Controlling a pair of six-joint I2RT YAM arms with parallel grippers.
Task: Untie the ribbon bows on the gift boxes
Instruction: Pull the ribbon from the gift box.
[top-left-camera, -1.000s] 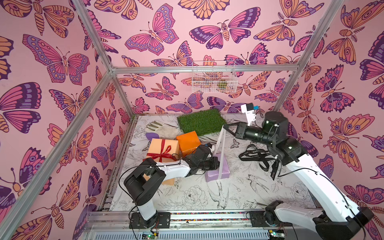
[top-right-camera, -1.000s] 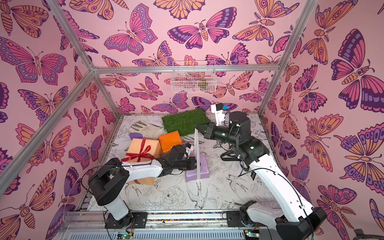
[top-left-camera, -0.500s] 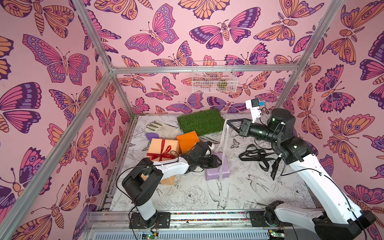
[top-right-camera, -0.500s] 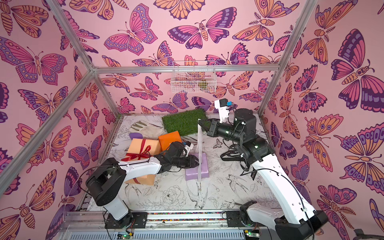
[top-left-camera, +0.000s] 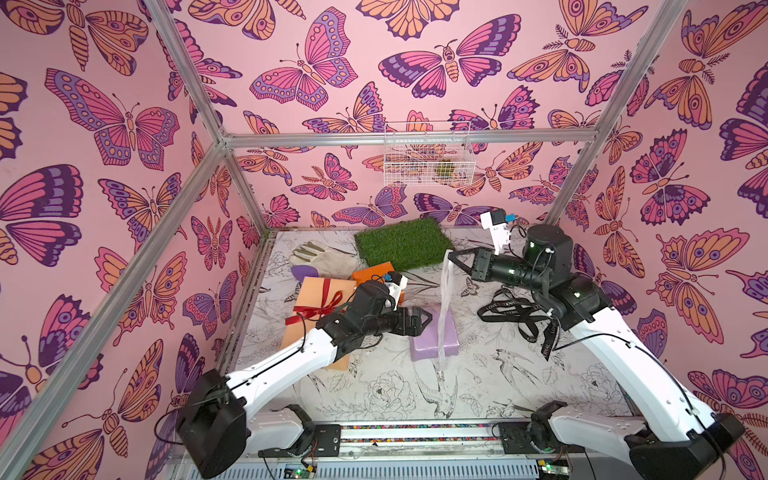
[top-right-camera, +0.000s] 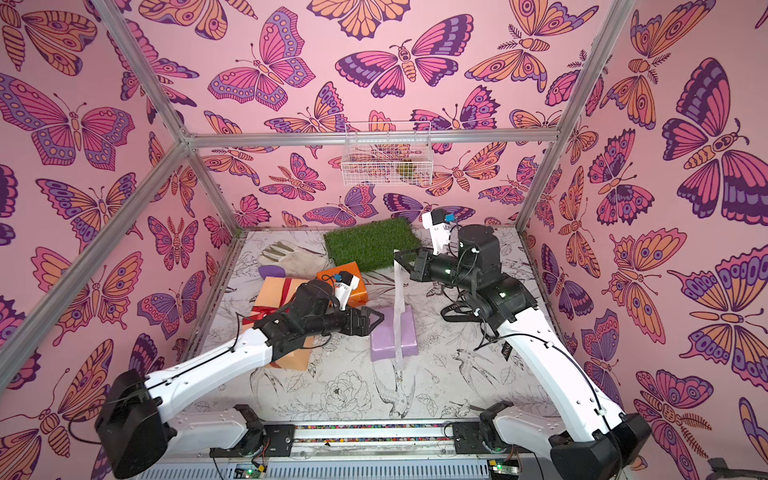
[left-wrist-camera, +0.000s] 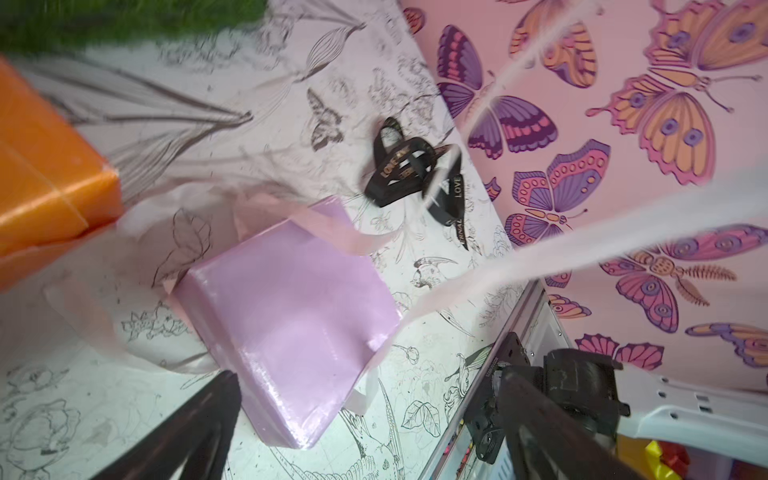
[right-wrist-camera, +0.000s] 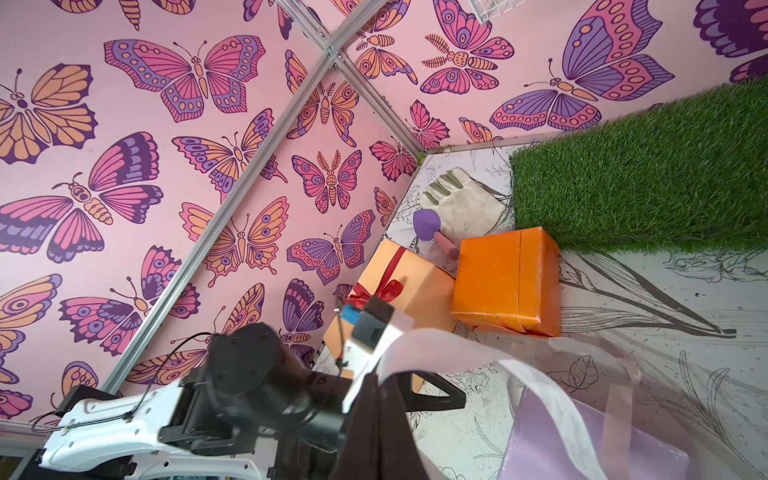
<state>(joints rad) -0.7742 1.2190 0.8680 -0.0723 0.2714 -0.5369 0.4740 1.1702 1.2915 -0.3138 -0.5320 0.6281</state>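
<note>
My right gripper (top-left-camera: 451, 257) (top-right-camera: 398, 257) is shut on the pale ribbon (top-left-camera: 444, 299) (top-right-camera: 398, 297). It holds the ribbon up as a slack strip above the lilac box (top-left-camera: 428, 340) (top-right-camera: 388, 338). The strip's lower end runs down the box's front side to the table. My left gripper (top-left-camera: 424, 322) (left-wrist-camera: 370, 436) stands open just left of that box, holding nothing. The black lettered ribbon (top-left-camera: 515, 311) (left-wrist-camera: 407, 174) lies loose on the table. A red bow (top-left-camera: 320, 309) (right-wrist-camera: 376, 291) is still tied on the peach box (top-left-camera: 322, 289). The orange box (top-left-camera: 374, 270) (right-wrist-camera: 503, 282) bears no ribbon.
A green turf mat (top-left-camera: 401, 243) lies at the back. A pale glove (top-left-camera: 324, 257) and a small purple thing (top-left-camera: 303, 272) sit behind the peach box. A white wire basket (top-left-camera: 428, 153) hangs on the back wall. Walls enclose the table on three sides.
My left gripper has opened from shut and stays beside the lilac box. The right gripper has kept the pale ribbon up in about the same place.
</note>
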